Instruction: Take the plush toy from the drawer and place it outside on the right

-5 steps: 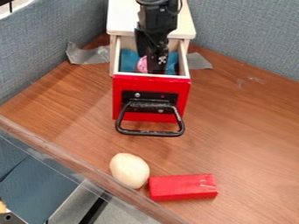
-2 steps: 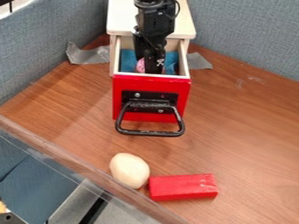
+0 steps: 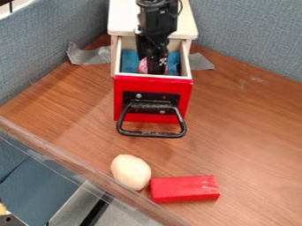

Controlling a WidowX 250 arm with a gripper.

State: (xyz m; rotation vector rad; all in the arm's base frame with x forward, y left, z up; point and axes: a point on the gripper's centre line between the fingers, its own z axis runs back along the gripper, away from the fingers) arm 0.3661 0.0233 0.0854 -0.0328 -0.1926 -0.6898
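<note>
My black gripper [image 3: 157, 66] hangs down inside the open drawer [image 3: 153, 97], near its front wall. A pink plush toy [image 3: 142, 65] lies in the drawer, mostly hidden behind the gripper, with a bit showing on its left side. Blue material [image 3: 130, 61] lines the drawer around them. How the gripper holds or touches the toy is hidden from this angle.
The drawer's black handle [image 3: 152, 133] juts out toward the front. A cream-coloured rounded object [image 3: 130, 172] and a red block [image 3: 184, 188] lie near the table's front edge. Grey tape [image 3: 200, 62] sticks beside the cabinet, and blue-grey partitions [image 3: 254, 35] stand behind.
Compared with a second ago, the arm has hardly moved, its lower end still in the drawer. The other objects have stayed put.
</note>
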